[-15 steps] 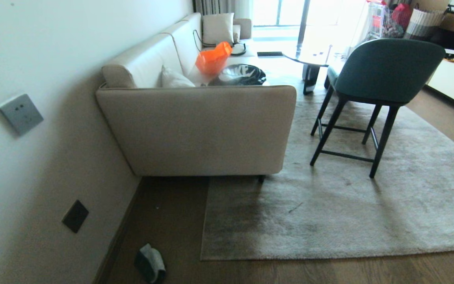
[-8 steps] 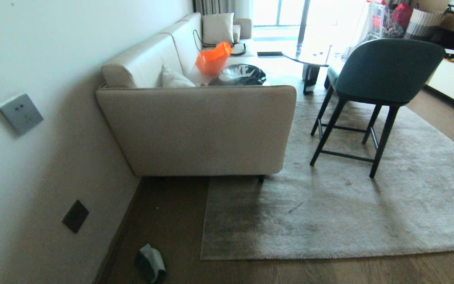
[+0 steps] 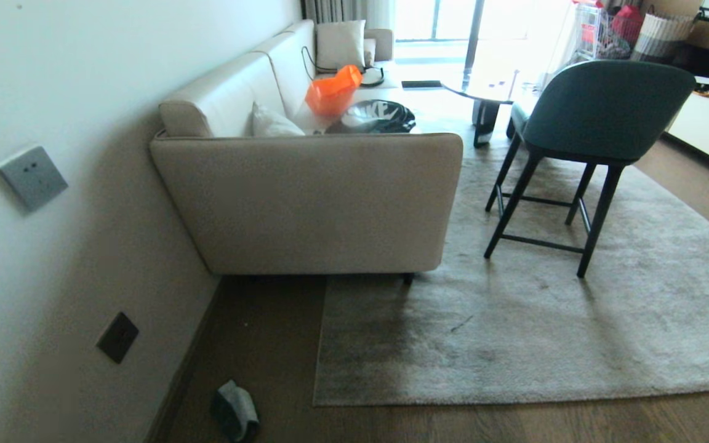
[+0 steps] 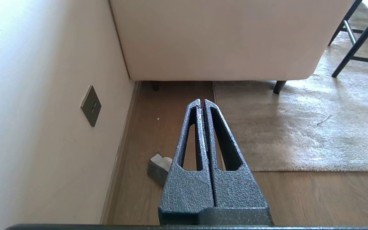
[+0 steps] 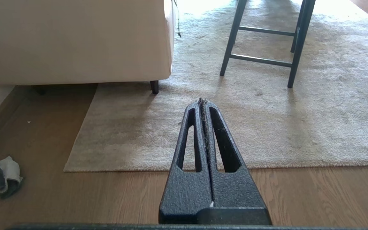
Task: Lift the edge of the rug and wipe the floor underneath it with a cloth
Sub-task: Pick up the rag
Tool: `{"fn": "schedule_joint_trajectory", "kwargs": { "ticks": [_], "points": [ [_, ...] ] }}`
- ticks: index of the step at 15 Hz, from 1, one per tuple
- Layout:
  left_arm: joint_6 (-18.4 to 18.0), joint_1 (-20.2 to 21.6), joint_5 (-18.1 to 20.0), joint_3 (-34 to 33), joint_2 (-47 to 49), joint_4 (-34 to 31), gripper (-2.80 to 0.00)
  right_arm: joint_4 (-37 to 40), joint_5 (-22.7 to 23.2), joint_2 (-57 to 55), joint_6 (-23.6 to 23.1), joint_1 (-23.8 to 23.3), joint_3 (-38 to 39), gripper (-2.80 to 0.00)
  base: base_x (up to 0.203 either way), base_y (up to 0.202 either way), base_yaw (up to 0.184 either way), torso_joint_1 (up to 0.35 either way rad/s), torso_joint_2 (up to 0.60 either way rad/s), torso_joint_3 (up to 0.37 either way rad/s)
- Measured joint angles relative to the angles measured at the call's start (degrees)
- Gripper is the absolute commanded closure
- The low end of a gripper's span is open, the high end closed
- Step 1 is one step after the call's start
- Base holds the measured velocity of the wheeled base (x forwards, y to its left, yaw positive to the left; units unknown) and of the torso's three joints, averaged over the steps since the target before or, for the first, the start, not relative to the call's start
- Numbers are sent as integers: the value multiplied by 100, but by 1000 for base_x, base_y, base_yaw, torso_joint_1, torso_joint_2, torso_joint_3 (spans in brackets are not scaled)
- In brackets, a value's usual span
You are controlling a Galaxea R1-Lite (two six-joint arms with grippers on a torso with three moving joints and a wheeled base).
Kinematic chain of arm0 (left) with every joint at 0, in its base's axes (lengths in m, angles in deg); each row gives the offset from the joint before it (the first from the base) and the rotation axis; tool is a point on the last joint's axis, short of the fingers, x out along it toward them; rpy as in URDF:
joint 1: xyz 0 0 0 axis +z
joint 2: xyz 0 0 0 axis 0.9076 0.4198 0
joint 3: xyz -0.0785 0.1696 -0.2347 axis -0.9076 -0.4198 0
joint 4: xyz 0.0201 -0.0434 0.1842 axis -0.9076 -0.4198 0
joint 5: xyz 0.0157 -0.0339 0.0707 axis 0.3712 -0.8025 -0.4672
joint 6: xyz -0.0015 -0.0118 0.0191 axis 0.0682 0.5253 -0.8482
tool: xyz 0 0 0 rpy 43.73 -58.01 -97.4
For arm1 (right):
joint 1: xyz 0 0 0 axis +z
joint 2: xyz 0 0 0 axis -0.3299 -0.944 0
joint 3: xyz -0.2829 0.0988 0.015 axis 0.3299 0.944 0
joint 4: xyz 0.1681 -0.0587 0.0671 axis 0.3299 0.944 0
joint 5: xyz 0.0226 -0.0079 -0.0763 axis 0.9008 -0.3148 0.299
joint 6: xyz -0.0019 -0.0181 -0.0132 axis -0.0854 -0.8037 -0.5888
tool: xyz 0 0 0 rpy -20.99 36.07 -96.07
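A large grey-beige rug (image 3: 545, 320) lies flat on the brown wood floor (image 3: 262, 344). Its near edge (image 3: 514, 400) and square corner (image 3: 316, 403) rest on the planks. The small grey cloth (image 3: 236, 411) lies crumpled on the floor by the wall, left of that corner. Neither arm shows in the head view. My left gripper (image 4: 201, 101) is shut and empty, held above the floor with the cloth (image 4: 159, 165) just beside it. My right gripper (image 5: 204, 101) is shut and empty, above the rug edge (image 5: 123, 167), with the cloth (image 5: 6, 175) far off to one side.
A beige sofa (image 3: 317, 197) stands against the wall (image 3: 53, 184), one leg on the rug. A dark green chair (image 3: 582, 141) stands on the rug behind the edge. A socket plate (image 3: 117, 336) sits low on the wall. A dark table (image 3: 484, 92) stands farther back.
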Motion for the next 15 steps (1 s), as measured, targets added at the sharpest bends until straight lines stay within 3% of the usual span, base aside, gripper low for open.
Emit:
{"fn": "schedule_joint_trajectory", "kwargs": {
  "ticks": [15],
  "points": [
    [69, 0, -2, 0, 0, 17, 0, 0, 0, 0, -1, 0, 0, 0, 0, 0, 0, 0, 0, 0]
  ]
}}
